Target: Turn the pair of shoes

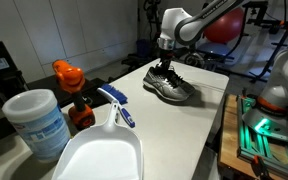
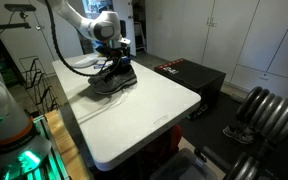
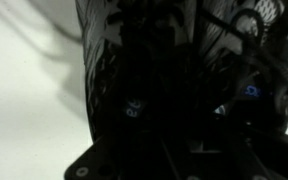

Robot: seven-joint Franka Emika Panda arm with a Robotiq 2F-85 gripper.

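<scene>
The pair of shoes [image 1: 171, 86], dark grey and black sneakers with whitish soles, stands together on the white table [image 1: 184, 120] and also shows in an exterior view [image 2: 114, 78]. My gripper [image 1: 164, 64] is down on the shoes at their ankle openings, also seen from the other side [image 2: 117, 60]. In the wrist view the dark mesh of the shoes [image 3: 134, 60] fills the frame right under the camera. The fingers are lost in the dark, so I cannot tell whether they are closed on a shoe.
Near the camera stand a white dustpan with a blue brush [image 1: 99, 150], a white tub [image 1: 36, 122] and an orange and black cordless drill [image 1: 72, 85]. A black box with red marks [image 2: 189, 75] sits beyond the table's edge. Dumbbells [image 2: 264, 115] lie on the floor.
</scene>
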